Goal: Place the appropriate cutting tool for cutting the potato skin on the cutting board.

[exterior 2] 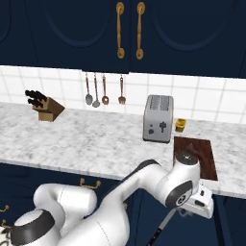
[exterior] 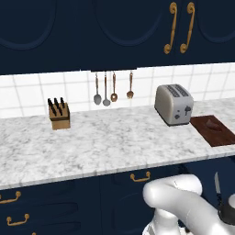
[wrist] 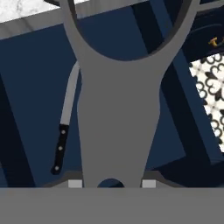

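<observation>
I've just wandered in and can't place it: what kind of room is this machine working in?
A kitchen, and a computer-drawn one rather than a real room. The signs: a silver toaster on a marble counter, a wooden knife block, and spoons and a fork hanging on the white tiled wall under dark blue cupboards.

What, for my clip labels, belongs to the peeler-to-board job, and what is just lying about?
Job: peeler, gripped by the gripper; cutting board; potato on it.
Lying about: toaster; knife block; hanging utensils; knife.
</observation>
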Tool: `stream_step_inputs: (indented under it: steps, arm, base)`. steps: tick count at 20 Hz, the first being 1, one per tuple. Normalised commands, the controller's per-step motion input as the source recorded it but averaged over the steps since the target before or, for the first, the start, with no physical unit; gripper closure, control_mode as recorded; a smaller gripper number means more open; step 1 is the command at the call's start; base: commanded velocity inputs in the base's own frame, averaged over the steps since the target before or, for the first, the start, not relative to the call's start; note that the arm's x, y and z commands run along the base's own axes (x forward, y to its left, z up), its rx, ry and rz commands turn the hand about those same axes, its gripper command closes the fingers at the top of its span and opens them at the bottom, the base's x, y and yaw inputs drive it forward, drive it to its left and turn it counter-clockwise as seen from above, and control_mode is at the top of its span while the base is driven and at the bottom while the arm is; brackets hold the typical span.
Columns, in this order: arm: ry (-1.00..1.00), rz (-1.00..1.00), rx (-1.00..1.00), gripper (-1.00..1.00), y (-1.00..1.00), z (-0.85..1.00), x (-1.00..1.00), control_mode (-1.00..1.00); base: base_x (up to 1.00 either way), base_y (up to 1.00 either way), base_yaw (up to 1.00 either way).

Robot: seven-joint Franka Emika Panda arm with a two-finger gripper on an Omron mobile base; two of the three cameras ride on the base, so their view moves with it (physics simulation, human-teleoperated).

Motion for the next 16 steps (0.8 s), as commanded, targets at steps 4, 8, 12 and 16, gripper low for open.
stream_step_inputs:
  steps: [4,8,12,16]
  arm:
    - [0.07,-0.03,0.0,1.0,-0.29,0.37,0.93,-1.0]
    - [0.1,0.0,0.01,1.0,-0.38,0.17,1.0,-1.0]
    - [0.07,0.0,0.05,1.0,-0.28,0.0,0.92,-1.0]
    - [0.06,0.02,0.06,1.0,-0.17,0.03,0.96,-1.0]
  base:
    - [0.0,0.0,0.0]
    - [0.0,0.0,0.0]
    - [0.0,0.0,0.0]
    - [0.0,0.0,0.0]
